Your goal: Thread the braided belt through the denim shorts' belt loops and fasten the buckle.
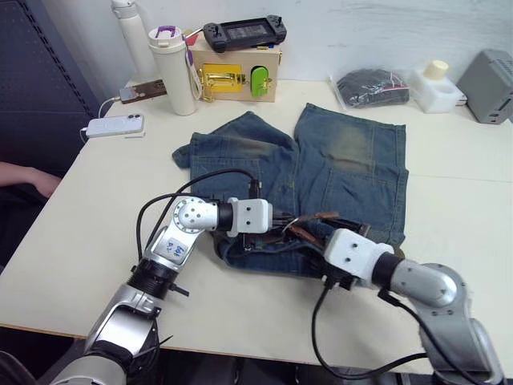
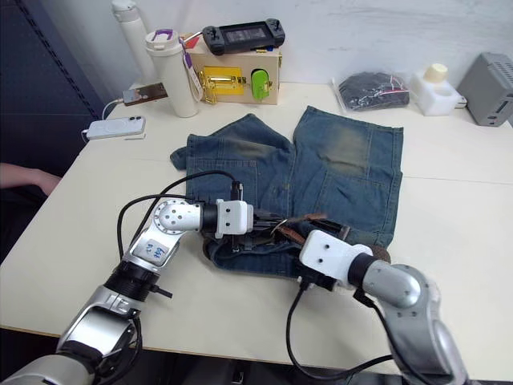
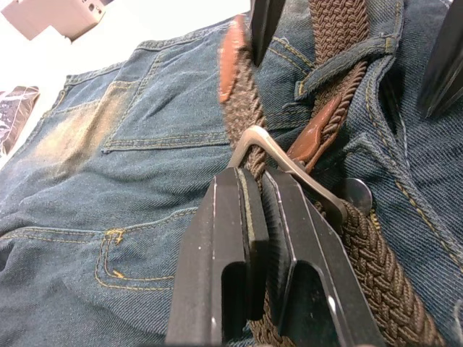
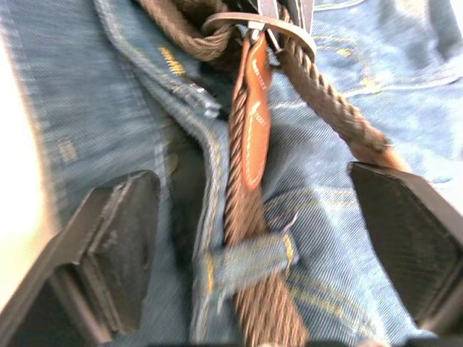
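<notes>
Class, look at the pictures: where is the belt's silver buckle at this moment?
The buckle lies on the waistband of the denim shorts on the table, between the two claws; the left claw is shut on it, the right claw open beside it.

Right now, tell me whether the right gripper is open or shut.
Open. In the right wrist view the right gripper has its fingers spread wide on either side of the braided belt, touching neither it nor the belt loop.

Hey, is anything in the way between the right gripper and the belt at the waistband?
Nothing visible. In the right wrist view the right gripper is open, and the braided belt lies directly between its fingers, running under a belt loop on the denim shorts. The left gripper is shut at the buckle, farther along.
</notes>
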`<action>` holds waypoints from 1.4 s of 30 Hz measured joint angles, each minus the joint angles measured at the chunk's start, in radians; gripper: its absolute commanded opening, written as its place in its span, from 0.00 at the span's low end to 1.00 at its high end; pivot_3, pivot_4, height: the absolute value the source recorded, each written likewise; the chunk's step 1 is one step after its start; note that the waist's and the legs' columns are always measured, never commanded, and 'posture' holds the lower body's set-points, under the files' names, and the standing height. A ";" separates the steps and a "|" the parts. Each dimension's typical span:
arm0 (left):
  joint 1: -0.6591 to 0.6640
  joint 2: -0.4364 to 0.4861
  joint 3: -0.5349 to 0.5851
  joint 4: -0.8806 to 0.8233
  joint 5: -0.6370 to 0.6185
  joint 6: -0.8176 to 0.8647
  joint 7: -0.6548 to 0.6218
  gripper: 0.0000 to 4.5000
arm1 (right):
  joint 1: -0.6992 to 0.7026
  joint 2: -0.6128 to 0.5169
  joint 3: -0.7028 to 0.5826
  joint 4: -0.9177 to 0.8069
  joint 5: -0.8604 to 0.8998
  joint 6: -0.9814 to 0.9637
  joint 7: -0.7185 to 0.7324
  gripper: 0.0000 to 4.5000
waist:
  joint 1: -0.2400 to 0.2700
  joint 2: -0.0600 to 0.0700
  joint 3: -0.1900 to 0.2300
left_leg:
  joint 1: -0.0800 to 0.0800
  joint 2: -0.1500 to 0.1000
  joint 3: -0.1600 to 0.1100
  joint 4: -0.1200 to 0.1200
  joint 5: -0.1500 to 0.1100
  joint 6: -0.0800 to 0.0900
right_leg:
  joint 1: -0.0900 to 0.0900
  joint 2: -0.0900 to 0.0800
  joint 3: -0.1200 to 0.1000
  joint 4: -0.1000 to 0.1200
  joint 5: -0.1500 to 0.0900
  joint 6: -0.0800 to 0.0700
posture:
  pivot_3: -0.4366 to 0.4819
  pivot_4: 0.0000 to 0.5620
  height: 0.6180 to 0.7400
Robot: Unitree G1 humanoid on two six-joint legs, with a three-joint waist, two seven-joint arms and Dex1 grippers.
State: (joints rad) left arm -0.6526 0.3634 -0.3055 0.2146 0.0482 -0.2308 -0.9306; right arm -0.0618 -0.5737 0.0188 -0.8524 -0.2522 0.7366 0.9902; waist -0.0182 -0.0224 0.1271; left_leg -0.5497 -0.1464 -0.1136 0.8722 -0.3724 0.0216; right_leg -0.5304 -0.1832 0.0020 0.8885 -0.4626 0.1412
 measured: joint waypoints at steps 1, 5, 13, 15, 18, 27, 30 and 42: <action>0.000 -0.002 0.000 0.000 0.000 0.000 0.001 0.00 | -0.005 -0.010 -0.028 -0.009 0.041 0.021 0.013 0.98 | 0.001 0.000 0.000 | 0.000 0.000 0.000 0.000 0.000 0.000 | 0.000 0.000 0.000 0.000 0.000 0.000 | 0.48 0.27 0.22; 0.005 -0.013 -0.002 0.001 0.000 0.002 0.006 0.00 | -0.084 -0.009 -0.151 -0.011 0.202 0.118 0.039 0.98 | 0.007 0.000 0.000 | 0.000 0.000 0.001 0.000 0.000 0.000 | 0.001 0.000 0.000 -0.002 0.000 0.000 | 0.48 0.27 0.22; 0.024 -0.028 -0.011 -0.008 -0.001 0.003 0.011 0.00 | -0.114 -0.112 -0.130 0.068 0.235 0.013 -0.070 0.98 | 0.017 0.000 0.000 | 0.000 0.000 0.001 0.000 0.000 0.001 | 0.003 0.000 0.000 -0.006 0.000 0.000 | 0.48 0.27 0.22; 0.029 -0.027 -0.010 -0.010 -0.001 0.003 0.011 0.00 | -0.097 -0.124 -0.080 0.091 0.218 -0.029 -0.106 0.98 | 0.015 0.000 0.000 | 0.000 0.001 0.001 0.000 0.000 0.001 | 0.003 0.000 0.000 -0.006 0.000 0.000 | 0.48 0.27 0.22; 0.029 -0.027 -0.011 -0.012 -0.001 0.005 0.011 0.00 | -0.097 -0.144 -0.023 0.117 0.182 -0.090 -0.157 0.98 | 0.015 0.000 0.000 | 0.000 0.001 0.001 0.000 0.000 0.001 | 0.003 0.000 0.000 -0.006 0.000 0.000 | 0.48 0.27 0.22; 0.029 -0.023 -0.011 -0.016 -0.001 0.005 0.009 0.00 | -0.085 -0.163 0.046 0.154 0.129 -0.149 -0.237 0.24 | 0.016 0.000 0.000 | 0.000 0.001 0.001 0.000 0.000 0.001 | 0.003 0.000 -0.001 -0.006 0.000 0.000 | 0.48 0.27 0.22; 0.029 -0.021 -0.010 -0.017 -0.001 0.005 0.010 0.00 | -0.078 -0.168 0.052 0.160 0.121 -0.151 -0.242 0.04 | 0.015 0.000 0.000 | 0.000 0.001 0.001 0.000 0.000 0.001 | 0.003 0.000 -0.001 -0.006 0.000 0.000 | 0.48 0.27 0.22; 0.056 -0.026 0.059 -0.086 -0.089 0.146 0.035 0.53 | -0.066 -0.167 0.087 0.173 0.101 -0.168 -0.272 0.00 | 0.013 0.000 0.000 | 0.000 0.001 0.001 0.000 0.000 0.001 | 0.002 0.000 0.000 -0.005 0.000 0.000 | 0.48 0.27 0.22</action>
State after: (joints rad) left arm -0.5966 0.3376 -0.2462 0.1282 -0.0407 -0.0847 -0.8956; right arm -0.1278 -0.7406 0.1059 -0.6796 -0.1509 0.5683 0.7185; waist -0.0048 -0.0227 0.1271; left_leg -0.5496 -0.1455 -0.1128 0.8723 -0.3721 0.0225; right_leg -0.5279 -0.1832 0.0015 0.8834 -0.4626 0.1412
